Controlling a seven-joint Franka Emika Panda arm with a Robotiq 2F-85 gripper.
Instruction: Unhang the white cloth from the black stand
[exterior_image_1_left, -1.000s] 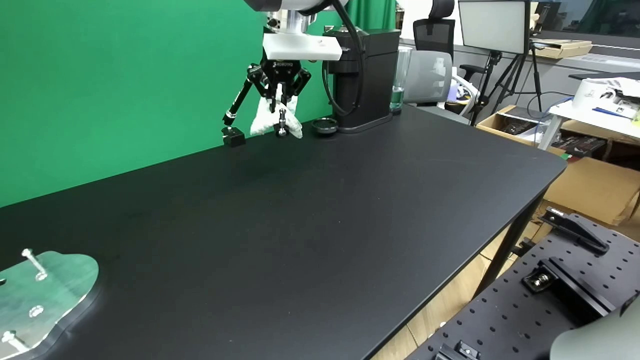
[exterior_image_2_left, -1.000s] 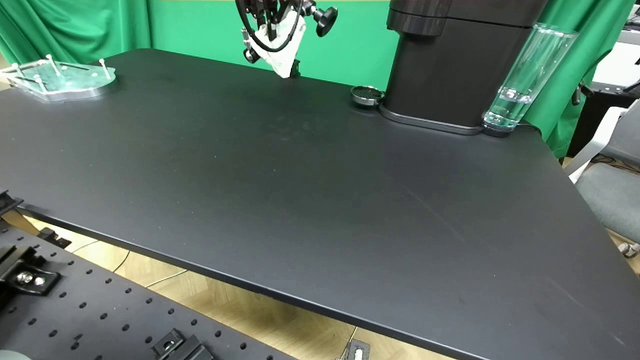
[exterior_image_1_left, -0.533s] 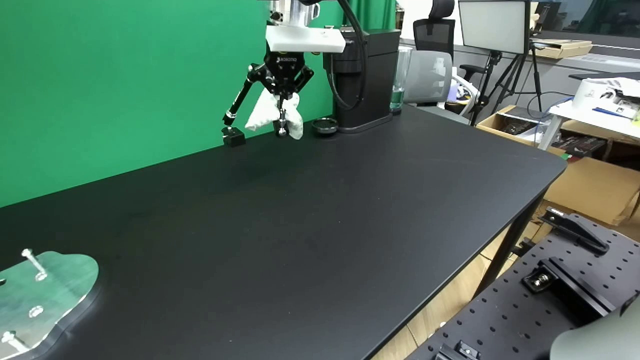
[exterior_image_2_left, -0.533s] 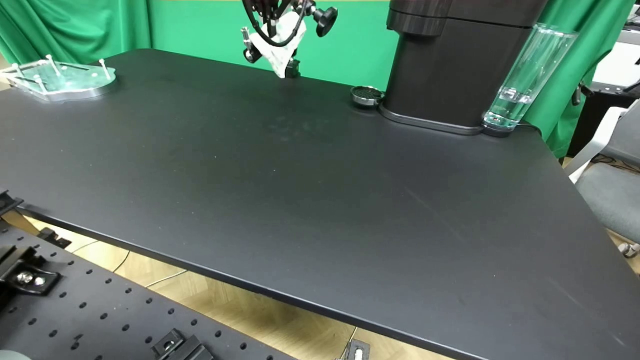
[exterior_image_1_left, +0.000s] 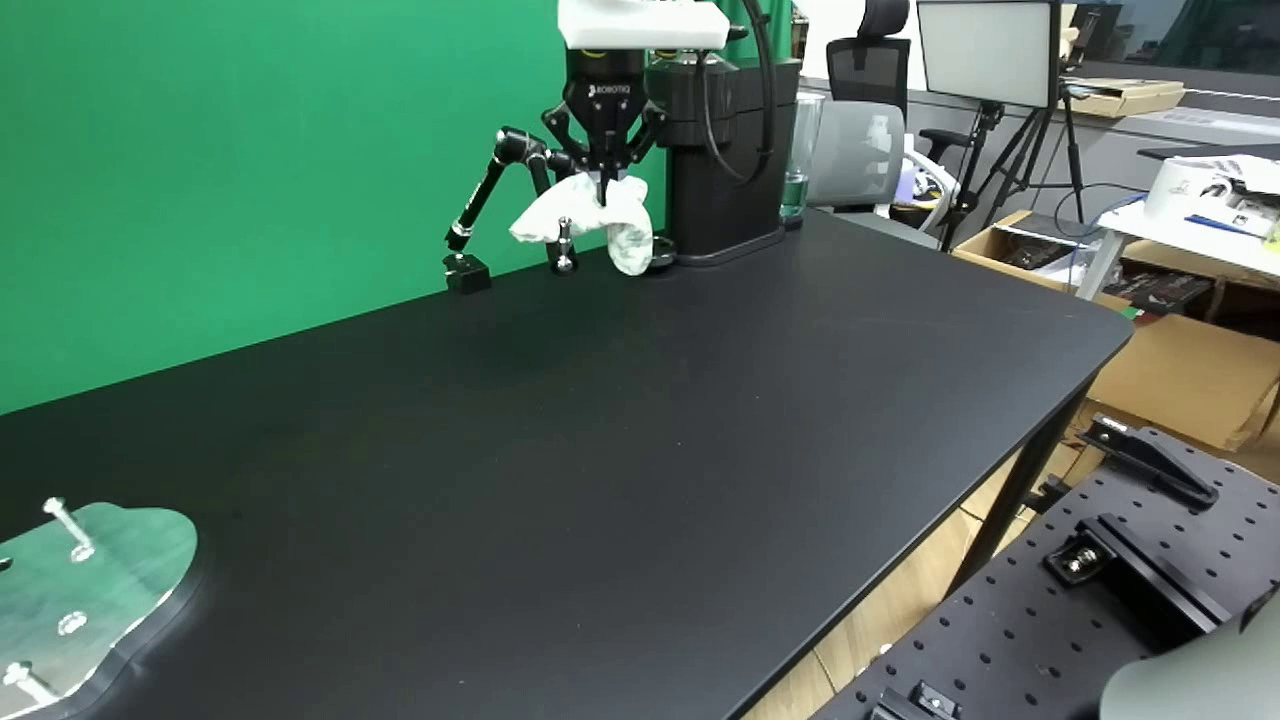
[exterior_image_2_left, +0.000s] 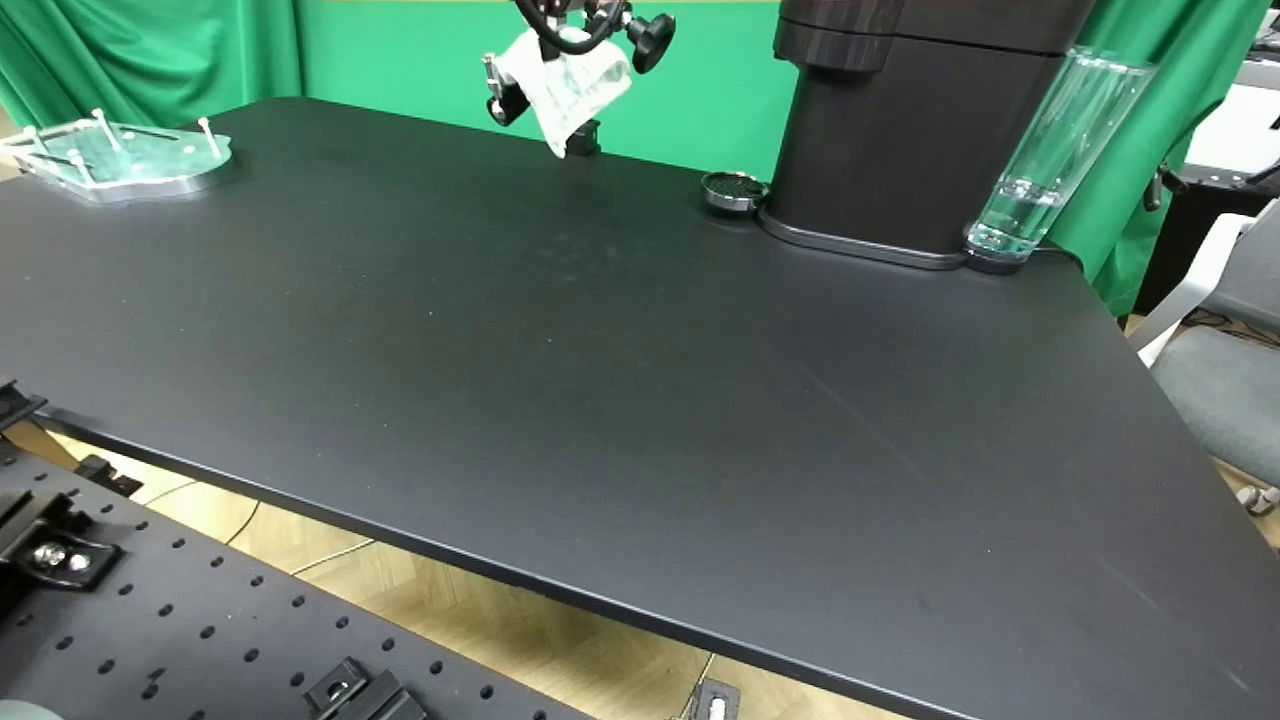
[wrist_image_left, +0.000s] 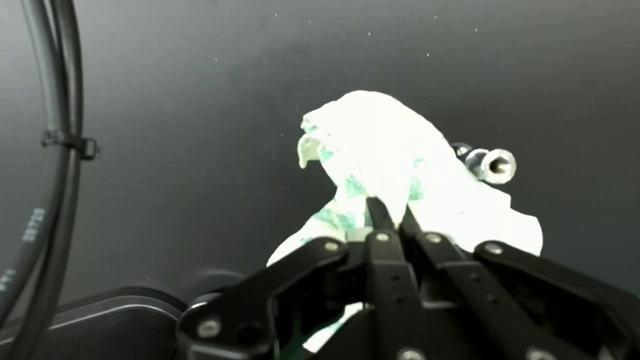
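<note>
The white cloth (exterior_image_1_left: 590, 212) hangs bunched below my gripper (exterior_image_1_left: 604, 192), above the table's back edge. The cloth also shows in an exterior view (exterior_image_2_left: 575, 85) and in the wrist view (wrist_image_left: 385, 135), with pale green patches. My fingers (wrist_image_left: 392, 215) are nearly together in the wrist view, with a fold of cloth pinched between them. The black jointed stand (exterior_image_1_left: 485, 192) is beside and partly behind the cloth. Its metal end (wrist_image_left: 497, 166) pokes out beside the cloth in the wrist view. I cannot tell whether the cloth still touches the stand.
A tall black machine (exterior_image_1_left: 715, 160) with a clear water tank (exterior_image_2_left: 1050, 160) stands beside the gripper. A small round dish (exterior_image_2_left: 735, 190) sits by its base. A green-tinted plate with pegs (exterior_image_1_left: 110, 560) lies at the table's far end. A green wall (exterior_image_1_left: 250, 150) is close behind.
My gripper has moved up and toward the black machine, with the cloth. The cloth is pulled sideways and spreads wider, and more of the stand's arm shows. The stand's base has not moved.
</note>
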